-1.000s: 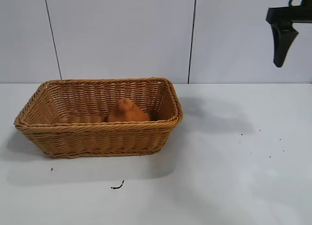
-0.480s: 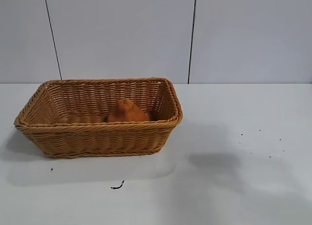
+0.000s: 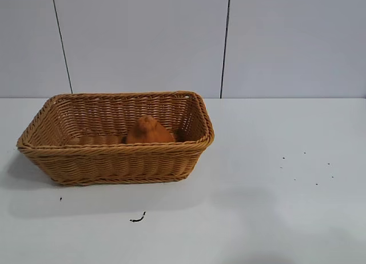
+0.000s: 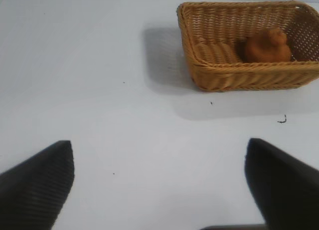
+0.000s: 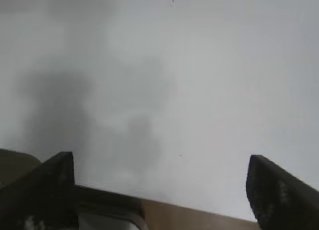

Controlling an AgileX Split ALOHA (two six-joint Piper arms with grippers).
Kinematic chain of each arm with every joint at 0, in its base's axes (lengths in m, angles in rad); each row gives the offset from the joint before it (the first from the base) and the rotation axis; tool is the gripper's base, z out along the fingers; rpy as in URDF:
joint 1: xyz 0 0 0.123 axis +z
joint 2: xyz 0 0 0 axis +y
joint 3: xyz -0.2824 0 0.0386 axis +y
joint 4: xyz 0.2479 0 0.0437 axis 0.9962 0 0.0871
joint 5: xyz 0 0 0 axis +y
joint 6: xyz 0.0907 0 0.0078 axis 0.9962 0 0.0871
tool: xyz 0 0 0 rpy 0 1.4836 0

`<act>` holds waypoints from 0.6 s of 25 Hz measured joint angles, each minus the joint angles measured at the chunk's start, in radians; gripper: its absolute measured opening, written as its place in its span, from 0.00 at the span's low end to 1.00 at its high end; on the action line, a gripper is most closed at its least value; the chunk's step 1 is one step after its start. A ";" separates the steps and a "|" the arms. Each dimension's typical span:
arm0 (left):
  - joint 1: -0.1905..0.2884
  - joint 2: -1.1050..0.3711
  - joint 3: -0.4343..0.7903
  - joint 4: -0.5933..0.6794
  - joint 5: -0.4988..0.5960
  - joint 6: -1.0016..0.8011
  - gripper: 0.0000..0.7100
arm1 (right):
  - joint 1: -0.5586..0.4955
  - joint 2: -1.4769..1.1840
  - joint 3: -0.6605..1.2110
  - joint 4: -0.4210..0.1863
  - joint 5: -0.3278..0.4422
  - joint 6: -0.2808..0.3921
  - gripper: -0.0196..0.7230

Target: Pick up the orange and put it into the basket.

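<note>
The orange (image 3: pixel 148 131) is a dull orange-brown lump lying inside the tan wicker basket (image 3: pixel 114 158), right of its middle, on the white table at the left. It also shows in the left wrist view (image 4: pixel 266 46), inside the basket (image 4: pixel 239 75). My left gripper (image 4: pixel 159 160) is open and empty, well away from the basket over bare table. My right gripper (image 5: pixel 159 172) is open and empty above bare table near the table edge. Neither gripper shows in the exterior view.
A small dark scrap (image 3: pixel 137 219) lies on the table in front of the basket. Tiny dark specks (image 3: pixel 303 167) dot the table at the right. A brown table edge (image 5: pixel 199 217) shows under the right gripper.
The right gripper, seen at the upper right one second ago, has left the exterior view. Its shadow on the table has slid toward the front and faded. Basket and orange have not moved.
</note>
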 joint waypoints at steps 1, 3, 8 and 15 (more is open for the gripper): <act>0.000 0.000 0.000 0.000 0.000 0.000 0.94 | 0.000 -0.053 0.001 0.000 -0.002 -0.002 0.89; 0.000 0.000 0.000 0.000 0.000 0.000 0.94 | 0.000 -0.148 0.001 0.002 -0.005 -0.006 0.89; 0.000 0.000 0.000 0.000 0.000 0.000 0.94 | 0.000 -0.354 0.002 0.002 -0.007 -0.006 0.89; 0.000 0.000 0.000 0.000 0.000 0.000 0.94 | 0.000 -0.391 0.003 0.002 -0.008 -0.006 0.89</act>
